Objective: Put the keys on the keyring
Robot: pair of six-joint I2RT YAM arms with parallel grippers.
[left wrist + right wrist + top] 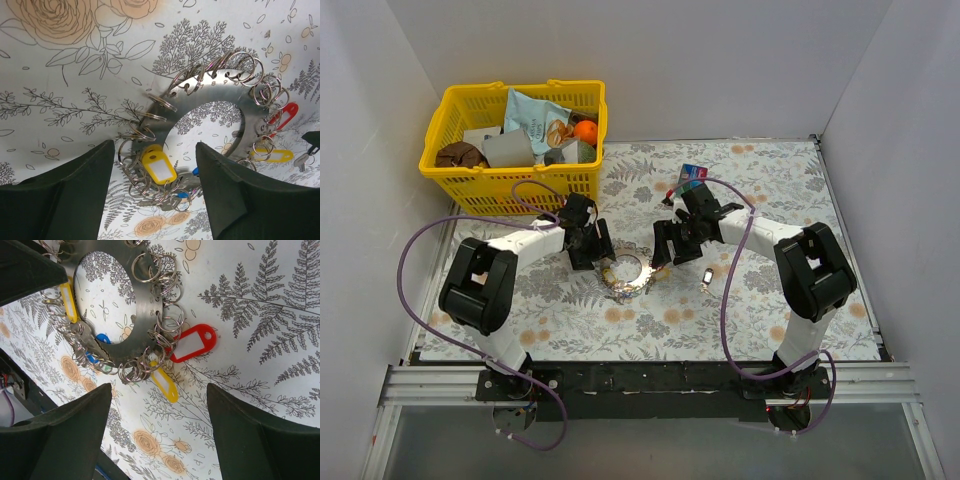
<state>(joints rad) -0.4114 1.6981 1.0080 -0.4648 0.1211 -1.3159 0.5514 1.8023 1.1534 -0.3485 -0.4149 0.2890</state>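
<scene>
Yellow basket (510,186) back-left, keyring (210,92) mid-table, stray key (706,276) just right

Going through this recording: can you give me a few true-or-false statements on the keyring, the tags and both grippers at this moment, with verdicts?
1. The left gripper and the right gripper are both open and hold nothing. True.
2. The keyring lies inside the yellow basket. False: it lies on the table, between the two grippers.
3. A red tag hangs at the keyring's rim. True.
4. No yellow tag is on the keyring. False: a yellow tag lies among its split rings, and a second one shows at the rim.
</scene>
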